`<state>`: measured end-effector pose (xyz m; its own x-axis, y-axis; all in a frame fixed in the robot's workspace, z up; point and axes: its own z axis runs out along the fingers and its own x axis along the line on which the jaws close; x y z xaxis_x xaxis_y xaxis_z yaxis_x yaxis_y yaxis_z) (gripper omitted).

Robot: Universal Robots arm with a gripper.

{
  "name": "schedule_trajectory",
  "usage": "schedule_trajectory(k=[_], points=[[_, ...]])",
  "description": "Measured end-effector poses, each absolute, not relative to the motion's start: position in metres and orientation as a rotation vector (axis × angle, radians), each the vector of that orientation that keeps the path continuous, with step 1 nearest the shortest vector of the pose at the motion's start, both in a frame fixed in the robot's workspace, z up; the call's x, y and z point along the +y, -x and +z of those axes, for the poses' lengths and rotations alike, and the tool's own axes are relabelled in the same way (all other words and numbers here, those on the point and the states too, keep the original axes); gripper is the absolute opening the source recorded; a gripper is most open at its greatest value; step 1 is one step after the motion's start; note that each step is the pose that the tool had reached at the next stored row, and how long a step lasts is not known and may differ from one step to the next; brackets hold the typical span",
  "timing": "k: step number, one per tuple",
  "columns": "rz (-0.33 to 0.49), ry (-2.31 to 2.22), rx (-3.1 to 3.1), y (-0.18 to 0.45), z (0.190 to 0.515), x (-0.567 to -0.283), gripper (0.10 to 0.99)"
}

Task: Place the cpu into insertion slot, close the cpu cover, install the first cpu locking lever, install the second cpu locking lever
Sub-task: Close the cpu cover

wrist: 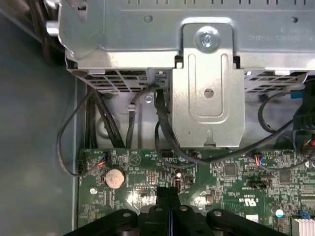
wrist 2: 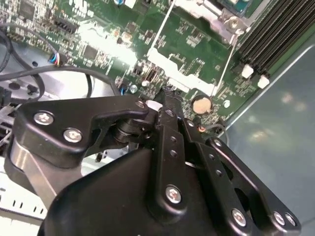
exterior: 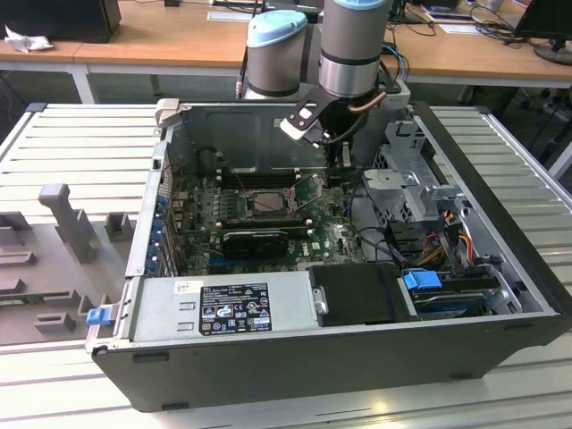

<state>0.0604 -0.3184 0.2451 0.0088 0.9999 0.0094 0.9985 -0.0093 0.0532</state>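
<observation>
In the exterior view the open computer case (exterior: 295,357) lies on the table. The insertion slot (exterior: 265,204) sits mid-board with the silvery cpu cover swung open at the exterior view's right of a pale grey square that looks like the cpu. Two thin wire locking levers (wrist 2: 224,66) stand beside the socket; they are not latched. My gripper (exterior: 343,177) reaches down into the case at the exterior view's right of the socket. Its black fingertips (wrist: 168,192) are pressed together with nothing between them, just above the green board next to a coin battery (wrist: 114,177). In the second wrist view the gripper (wrist 2: 166,94) tip is next to the same battery.
A long black card (exterior: 255,239) lies in front of the socket and black memory slots (wrist 2: 275,34) behind it. A metal drive cage (wrist: 209,83) with cables stands close on the exterior view's right. The power supply (exterior: 223,308) fills the near side. Grey fixtures (exterior: 63,223) stand outside the case.
</observation>
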Motion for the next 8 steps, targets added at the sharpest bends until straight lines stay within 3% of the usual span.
schedule_trajectory(k=[2, 8], points=[[0.018, -2.234, 2.213, -0.060, 0.245, -0.318, 0.106], [0.019, -2.234, 2.214, -0.043, 0.245, -0.318, 0.106]])
